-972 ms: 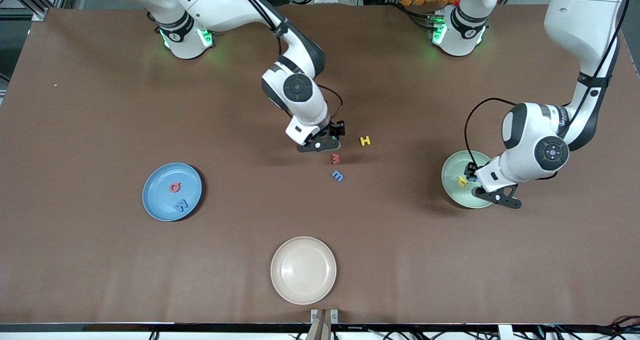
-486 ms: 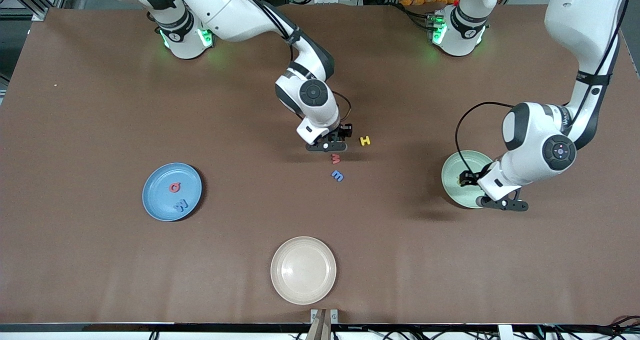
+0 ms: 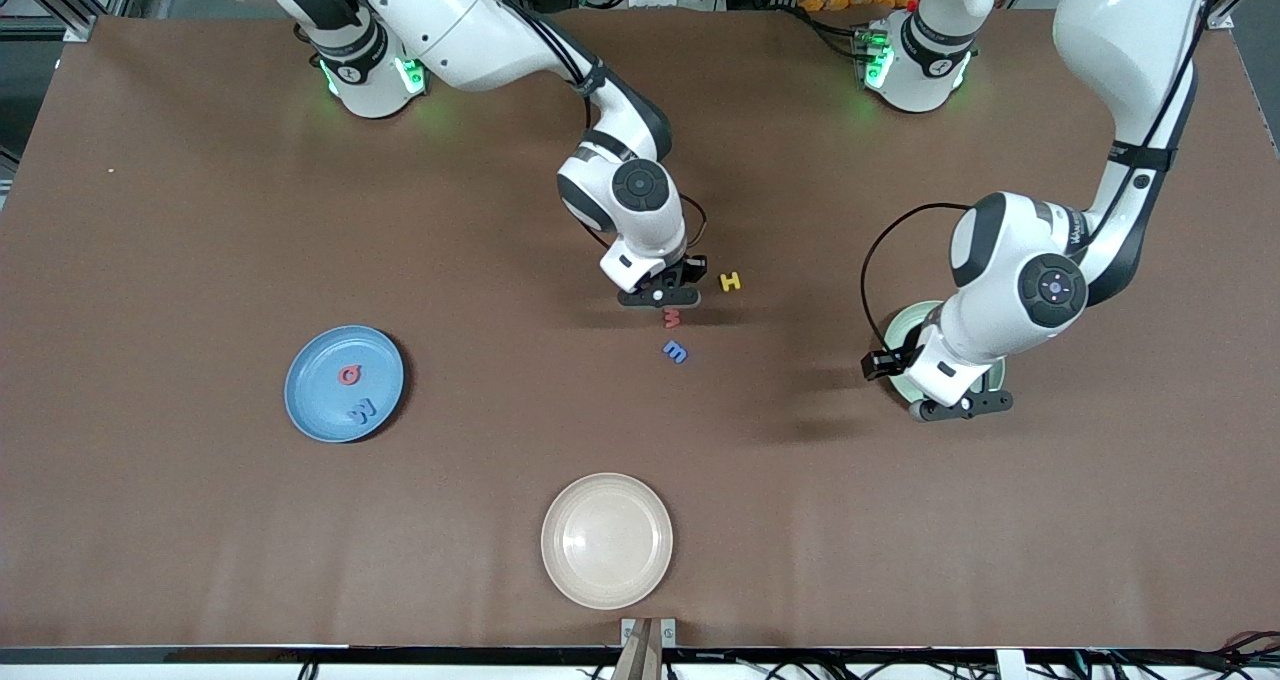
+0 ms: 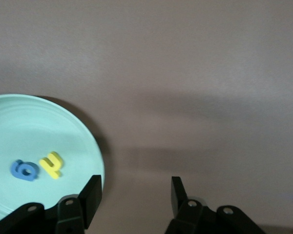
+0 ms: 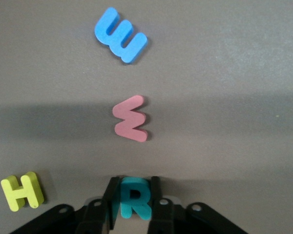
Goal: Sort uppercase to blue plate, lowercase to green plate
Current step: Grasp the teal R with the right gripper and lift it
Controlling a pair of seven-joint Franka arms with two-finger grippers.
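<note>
Roughly halfway, by my read. Blue plate (image 3: pixel 344 384), toward the right arm's end of the table, held 2 capitals: red Q (image 3: pixel 349 374) and blue W (image 3: pixel 362 411). Green plate (image 4: pixel 49 122), toward the left arm's end, held 2 lowercase: a yellow hooked letter (image 4: pixel 52 164) and a blue rounded one (image 4: pixel 24 170), side by side.

Right gripper (image 5: pixel 133 201) sat low at mid-table, fingers clamped on the green R (image 5: pixel 133 197); whether R was off the table, couldn't tell. Yellow H (image 3: pixel 731 281) lay just beside it on the table. Red w/m (image 3: pixel 672 317) and blue w/m (image 3: pixel 675 351) lay loose, nearer the front cam than H.

Left gripper (image 4: pixel 132 192) hung over the green plate's rim, fingers apart, nothing in them.

Left to do, as I judged: R and H to blue; red and blue w/m to green.

Count: 4 capitals, 4 lowercase, 3 plates incl. an unused beige plate (image 3: pixel 607 539).
</note>
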